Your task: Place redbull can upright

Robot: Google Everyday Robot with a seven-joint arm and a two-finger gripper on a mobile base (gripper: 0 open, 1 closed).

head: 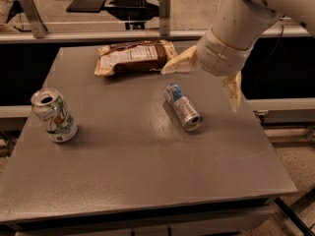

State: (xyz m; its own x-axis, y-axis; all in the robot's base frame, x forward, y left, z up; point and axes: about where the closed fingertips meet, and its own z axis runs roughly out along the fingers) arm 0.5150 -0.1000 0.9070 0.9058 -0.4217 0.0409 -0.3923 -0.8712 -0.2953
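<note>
The redbull can point(183, 107), slim, blue and silver, lies on its side on the grey table point(147, 171), right of centre, with its silver top pointing toward the front right. My gripper point(199, 90) hangs above and just behind the can, not touching it. Its two cream fingers point(233, 89) are spread wide apart, open and empty. One finger reaches left toward the snack bag, the other points down to the right of the can.
A white-and-green 7UP can point(54, 114) stands upright near the table's left edge. A brown snack bag point(135, 57) lies flat at the back centre. A railing point(162, 9) and chairs stand behind the table. The table's right edge is close to the gripper.
</note>
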